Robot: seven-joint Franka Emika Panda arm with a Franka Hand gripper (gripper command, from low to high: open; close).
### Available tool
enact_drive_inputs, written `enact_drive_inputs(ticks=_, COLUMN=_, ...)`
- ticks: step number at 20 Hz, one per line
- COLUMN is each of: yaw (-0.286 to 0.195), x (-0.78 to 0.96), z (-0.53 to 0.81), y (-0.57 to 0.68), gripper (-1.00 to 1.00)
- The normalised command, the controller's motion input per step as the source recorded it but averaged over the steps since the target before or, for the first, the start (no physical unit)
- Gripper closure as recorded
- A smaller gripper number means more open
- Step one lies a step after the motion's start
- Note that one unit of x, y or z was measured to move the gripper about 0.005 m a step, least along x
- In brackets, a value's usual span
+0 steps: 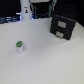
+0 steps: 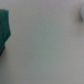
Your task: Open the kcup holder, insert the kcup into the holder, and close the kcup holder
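Nearest in the exterior view: the kcup (image 1: 20, 47). It stands upright on the pale table (image 1: 45, 62), toward the exterior view's left, nothing touching it. Small white cup body, bright green top facing up. Standing on its base with the top exposed, it looks set out for a straight overhead pick; that is a reading, not something shown.

Farther back, toward the exterior view's right: the kcup holder (image 1: 63, 26). Black, box-shaped, two pale grey handles on the front face, one above the other. Both drawers appear shut flush; no pod slots visible. Handles face the open table, which would suit a pull toward the kcup side. Holder and kcup are well apart.

At the back edge, top centre: the base of the white robot arm (image 1: 26, 11), dark clutter around it.

Gripper: partly visible at the top centre of the exterior view. The wrist view is badly blurred, mostly pale surface with a blurred teal shape (image 2: 4, 30) at one edge, likely a finger. The fingers are spread open. Drawer opening judged not yet begun.
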Motion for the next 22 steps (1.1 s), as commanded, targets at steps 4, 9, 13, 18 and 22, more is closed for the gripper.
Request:
enact_drive_inputs(ticks=4, yaw=-0.164, x=-0.23, z=0.08, y=0.66, gripper=-1.00)
enact_drive_inputs(ticks=9, yaw=-0.169, x=-0.26, z=0.08, y=0.69, gripper=-1.00)
enact_drive_inputs(ticks=13, yaw=-0.168, x=-0.23, z=0.04, y=0.72, gripper=-1.00)
enact_drive_inputs(ticks=18, yaw=-0.190, x=-0.22, z=0.00, y=0.73, gripper=-1.00)
enact_drive_inputs(ticks=22, yaw=-0.190, x=-0.24, z=-0.04, y=0.72, gripper=-1.00)
